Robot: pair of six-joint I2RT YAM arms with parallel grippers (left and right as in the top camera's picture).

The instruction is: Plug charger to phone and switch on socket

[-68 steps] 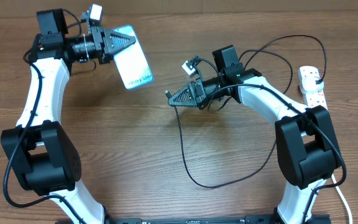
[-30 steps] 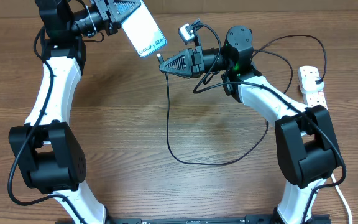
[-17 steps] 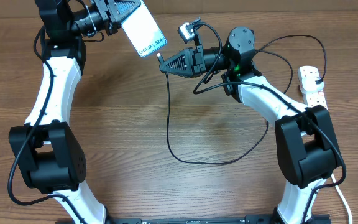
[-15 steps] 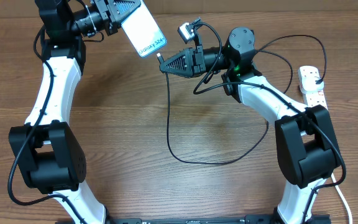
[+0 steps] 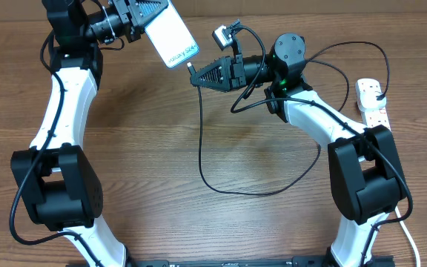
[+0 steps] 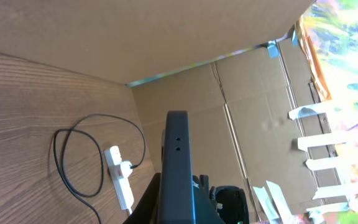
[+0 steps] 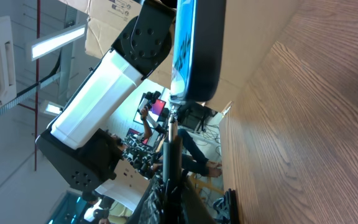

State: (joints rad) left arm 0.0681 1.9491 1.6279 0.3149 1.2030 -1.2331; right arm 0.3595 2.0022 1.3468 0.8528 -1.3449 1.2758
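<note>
- Your left gripper (image 5: 153,13) is clamped on the phone (image 5: 170,35) and holds it above the table (image 5: 124,170) at about 11 o'clock in the overhead view. The light face is up, and the end with the small dark text points toward 4 o'clock.
- In the left wrist view the phone (image 6: 178,168) shows edge-on, a dark edge with two small holes.
- Your right gripper (image 5: 197,78) is closed on the charger (image 5: 201,141) just behind its connector tip (image 5: 190,67). The gripper points toward 9 o'clock.
- In the overhead view the connector tip sits just beside the phone's text end, at that end's 5 o'clock side. You cannot tell contact from this view.
- In the right wrist view the tip (image 7: 174,115) stands right under the phone's (image 7: 197,50) lower end, in line with its bright side. You cannot tell whether it is in the port.
- The charger cable hangs from your right gripper toward 6 o'clock, loops across the table and climbs back toward the right arm.
- The socket (image 5: 373,100) lies at the table's 3 o'clock edge, well apart from both grippers.
- A white plug head (image 5: 380,95) sits on the socket with the thin black cable running to it.
- The left wrist view also shows the socket (image 6: 118,177), with a loop of the cable beside it.
- The red switches are too small to tell their position.
</note>
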